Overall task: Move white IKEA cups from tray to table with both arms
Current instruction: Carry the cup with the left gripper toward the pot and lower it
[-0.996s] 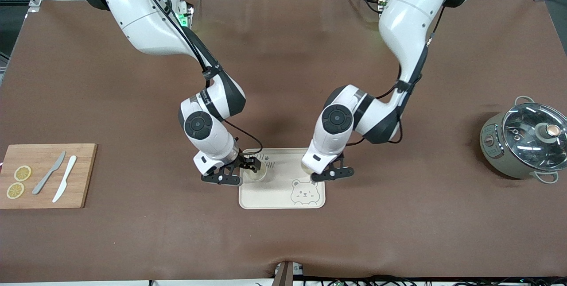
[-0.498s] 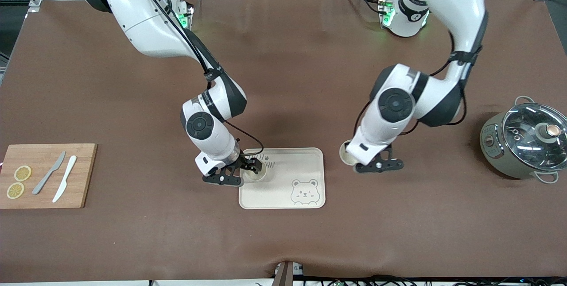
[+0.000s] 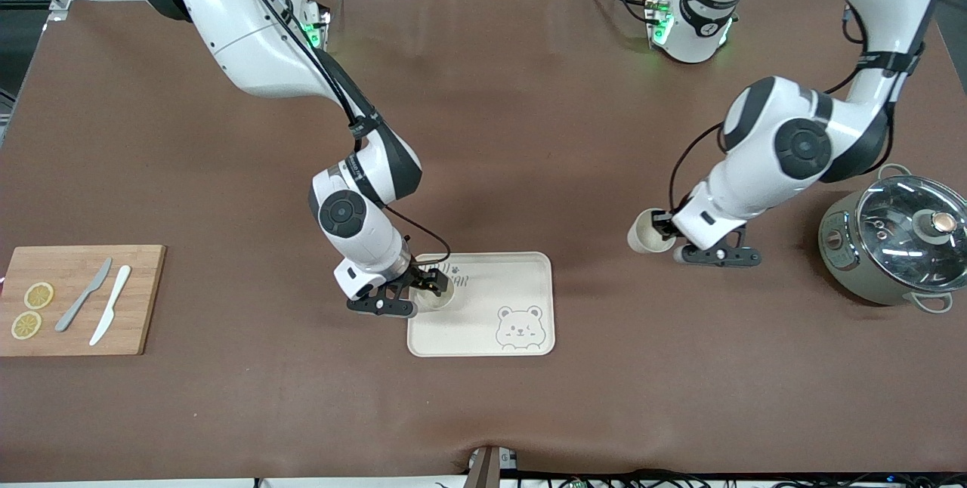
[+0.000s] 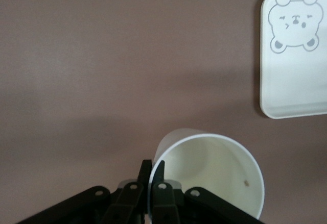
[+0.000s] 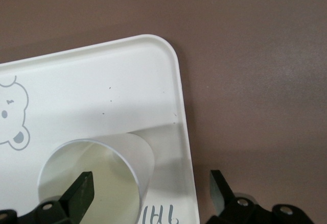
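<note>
One white cup [image 3: 443, 299] stands on the bear tray [image 3: 495, 280], in the corner toward the right arm's end. My right gripper [image 3: 429, 288] is open around its wall. In the right wrist view, one finger [image 5: 82, 188] is inside the cup [image 5: 102, 163] and the other [image 5: 219, 185] is outside, over the tray's edge [image 5: 181, 96]. My left gripper [image 3: 665, 225] is shut on the rim of the second white cup [image 3: 647, 234], holding it tilted over the brown mat between the tray and the pot. In the left wrist view the fingers [image 4: 159, 169] pinch the cup's wall [image 4: 214, 168].
A grey pot with a glass lid [image 3: 899, 239] stands at the left arm's end. A wooden cutting board [image 3: 140, 299] with two lemon slices [image 3: 38, 295] and two knives [image 3: 98, 303] lies at the right arm's end.
My left arm has carried its cup off the tray and toward the pot. My right gripper has stayed at the cup on the tray.
</note>
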### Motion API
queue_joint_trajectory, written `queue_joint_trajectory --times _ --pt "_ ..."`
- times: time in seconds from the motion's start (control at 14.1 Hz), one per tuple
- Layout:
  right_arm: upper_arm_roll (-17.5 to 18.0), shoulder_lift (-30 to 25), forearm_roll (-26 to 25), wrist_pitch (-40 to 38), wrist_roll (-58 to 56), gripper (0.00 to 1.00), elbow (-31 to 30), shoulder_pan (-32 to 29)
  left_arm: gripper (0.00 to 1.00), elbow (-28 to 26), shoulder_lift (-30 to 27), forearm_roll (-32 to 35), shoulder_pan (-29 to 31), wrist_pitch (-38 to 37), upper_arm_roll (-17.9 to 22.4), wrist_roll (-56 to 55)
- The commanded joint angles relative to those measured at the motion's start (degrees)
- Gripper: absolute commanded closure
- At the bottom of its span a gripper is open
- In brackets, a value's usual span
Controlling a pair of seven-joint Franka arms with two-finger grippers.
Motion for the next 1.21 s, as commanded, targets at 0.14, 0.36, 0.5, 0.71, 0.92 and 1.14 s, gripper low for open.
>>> queue_joint_trajectory --times 0.14,0.36,0.5,0.71,0.92,1.14 --pt "-0.4 1.0 -3.3 0.0 0.3 0.00 1.2 0.6 1.00 -11.7 -2.9 0.9 11.1 9.3 -7.7 5.8" --pt "-0.4 1.2 -3.4 0.0 0.5 0.00 1.2 0.7 1.00 -13.5 -2.3 2.4 11.0 12.2 -7.6 6.8" --pt "-0.4 1.2 -3.4 0.0 0.2 0.00 1.2 0.7 1.00 -14.9 -2.2 3.8 11.1 13.5 -7.5 6.8" --pt "-0.3 1.4 -3.1 0.0 0.2 0.16 1.2 0.7 1.00 -15.4 -1.7 5.9 11.1 14.0 -7.2 6.7" --pt "-0.3 1.5 -3.1 0.0 0.2 0.38 1.2 0.7 1.00 -15.7 0.1 9.9 11.2 15.6 -5.7 6.2" --pt "-0.3 1.5 -3.1 0.0 0.1 0.59 1.3 0.7 1.00 -15.9 1.8 12.8 11.2 16.1 -4.4 6.1"
